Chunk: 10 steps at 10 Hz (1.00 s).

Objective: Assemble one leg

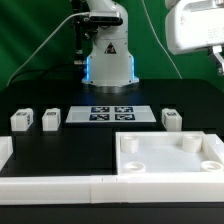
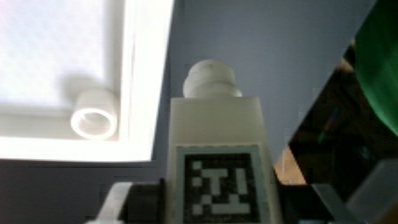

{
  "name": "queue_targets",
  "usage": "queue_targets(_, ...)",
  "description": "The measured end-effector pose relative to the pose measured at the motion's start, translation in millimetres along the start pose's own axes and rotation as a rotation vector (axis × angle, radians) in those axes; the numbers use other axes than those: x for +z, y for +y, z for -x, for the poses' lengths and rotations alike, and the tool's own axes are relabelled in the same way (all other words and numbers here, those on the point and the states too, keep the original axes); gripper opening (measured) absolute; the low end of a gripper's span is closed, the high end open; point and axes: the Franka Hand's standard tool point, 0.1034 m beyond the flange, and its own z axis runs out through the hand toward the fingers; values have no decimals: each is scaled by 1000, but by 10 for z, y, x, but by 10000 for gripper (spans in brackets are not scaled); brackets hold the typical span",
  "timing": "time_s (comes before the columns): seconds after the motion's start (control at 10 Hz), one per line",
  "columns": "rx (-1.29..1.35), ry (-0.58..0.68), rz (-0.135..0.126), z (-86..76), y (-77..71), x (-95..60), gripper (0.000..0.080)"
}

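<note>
In the wrist view my gripper is shut on a leg, a white block with a round peg end and a black-and-white marker on its face. A finger shows on each side of it. The large flat white tray-like piece lies beside it, with a round corner socket close to the leg's peg end. In the exterior view the gripper is high at the right edge, above the tray-like piece; the held leg is not clear there. Three more legs lie on the black table.
The marker board lies in the middle of the table in front of the robot base. A white rail runs along the front edge, with a raised end at the exterior view's left.
</note>
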Motion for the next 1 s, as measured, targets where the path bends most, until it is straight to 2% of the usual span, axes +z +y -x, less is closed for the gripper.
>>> queue_targets(0.1, -17, 4, 1, -4, 32, 11, 292)
queue_targets(0.2, -73, 20, 7, 57, 158, 133, 292)
queue_targets(0.3, -116, 1, 15, 40, 262, 252, 292)
queue_targets(0.5, -180, 33, 27, -306, 366, 222, 292)
queue_targets(0.7, -145, 4, 31, -486, 481, 236, 292)
queue_targets(1.0, -121, -10, 25, -505, 485, 237, 293)
